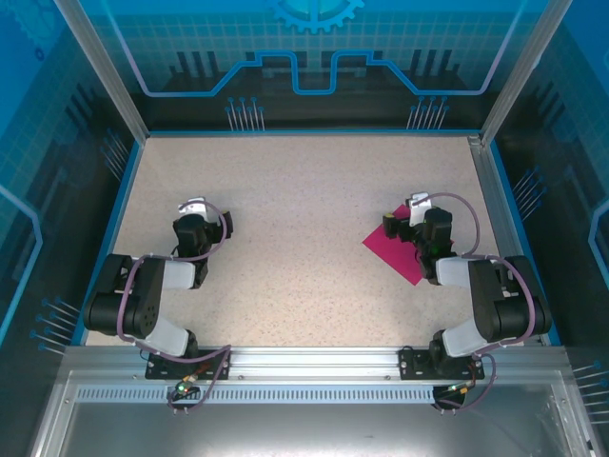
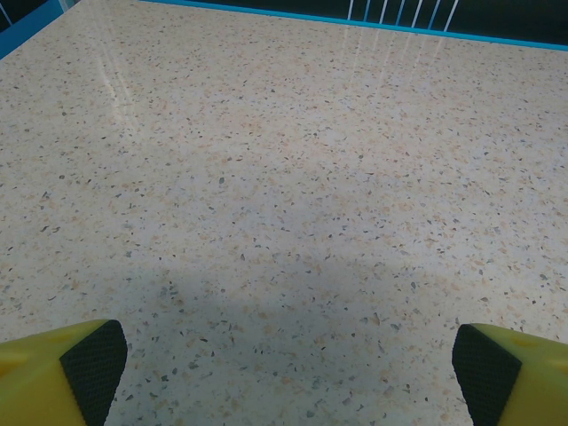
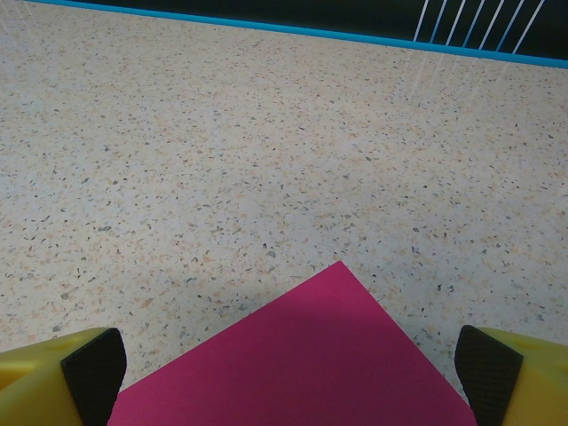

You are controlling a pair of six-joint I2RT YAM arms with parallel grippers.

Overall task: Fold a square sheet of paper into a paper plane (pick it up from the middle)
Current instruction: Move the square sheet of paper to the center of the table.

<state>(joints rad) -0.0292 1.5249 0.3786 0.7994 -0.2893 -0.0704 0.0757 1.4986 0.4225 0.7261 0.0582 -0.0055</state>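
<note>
Workcell contents, listed from the near edge outward; positions given against the square sheet of paper (image 1: 392, 246)

1. Metal rail (image 1: 314, 367): along the near edge, well short of the sheet; carries both arm bases
2. Right arm (image 1: 495, 305): rises from the rail on the near side of the sheet and slightly to its right, then reaches over the sheet's right-hand part, hiding it in the overhead view
3. Left arm (image 1: 143, 300): folded, well apart from the sheet on its left
4. Right gripper (image 3: 284, 373): directly over the sheet; jaws spread wide, nothing grasped. Black pads (image 3: 93, 368) stand at either side of the wrist view with magenta between them; they do not touch the paper
5. Left gripper (image 2: 284, 373): far to the left of the sheet, level with it; jaws released and wide, pads (image 2: 93, 364) over bare speckled surface
6. Square sheet of paper: magenta, unfolded, lying flat as a diamond, one sharp corner pointing away past the right gripper's fingers
7. Table (image 1: 304, 190): beige speckled top under the sheet, extending beyond it
8. Blue rim (image 1: 304, 132): far edge, well beyond the sheet
9. Blue patterned panel (image 1: 314, 57): behind the rim, farthest from the sheet
</note>
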